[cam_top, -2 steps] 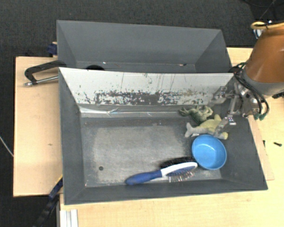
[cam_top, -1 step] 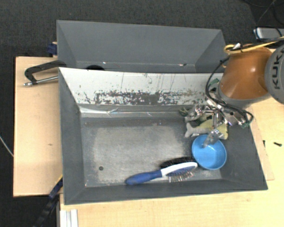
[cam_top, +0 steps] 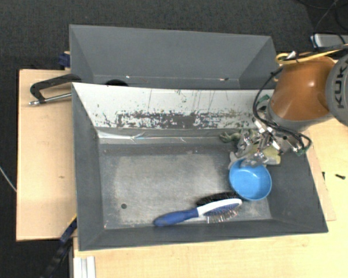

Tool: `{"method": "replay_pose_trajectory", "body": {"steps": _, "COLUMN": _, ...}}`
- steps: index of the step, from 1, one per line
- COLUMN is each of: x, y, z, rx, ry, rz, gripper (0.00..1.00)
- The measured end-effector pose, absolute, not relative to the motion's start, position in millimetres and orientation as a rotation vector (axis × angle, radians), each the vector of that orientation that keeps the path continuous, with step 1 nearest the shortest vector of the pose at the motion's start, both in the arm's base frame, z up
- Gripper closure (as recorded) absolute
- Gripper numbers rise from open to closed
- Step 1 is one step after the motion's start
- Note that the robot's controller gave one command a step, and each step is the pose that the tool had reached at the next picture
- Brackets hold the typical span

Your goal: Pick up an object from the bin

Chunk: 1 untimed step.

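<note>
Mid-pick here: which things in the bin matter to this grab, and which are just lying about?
In the job: gripper, at the right side of the grey bin; blue bowl just beneath it, nearest and so the likely pick.
Lying about: blue-handled brush with white head, along the near wall, apart from the gripper.

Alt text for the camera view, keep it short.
The gripper hangs at the right side of the grey bin, at the far edge of a small blue bowl. A blue-handled brush with a white head lies by the near wall, next to the bowl.
</note>
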State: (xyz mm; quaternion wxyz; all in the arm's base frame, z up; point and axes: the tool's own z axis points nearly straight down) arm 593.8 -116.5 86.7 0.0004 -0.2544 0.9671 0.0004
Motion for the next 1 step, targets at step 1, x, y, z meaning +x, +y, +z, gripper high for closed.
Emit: {"method": "replay_pose_trajectory", "body": {"steps": 1, "x": 598.8, "y": -124.5, "z": 301.3, "rx": -0.809, "ry": 3.019, "rz": -0.01, "gripper": 1.0}}
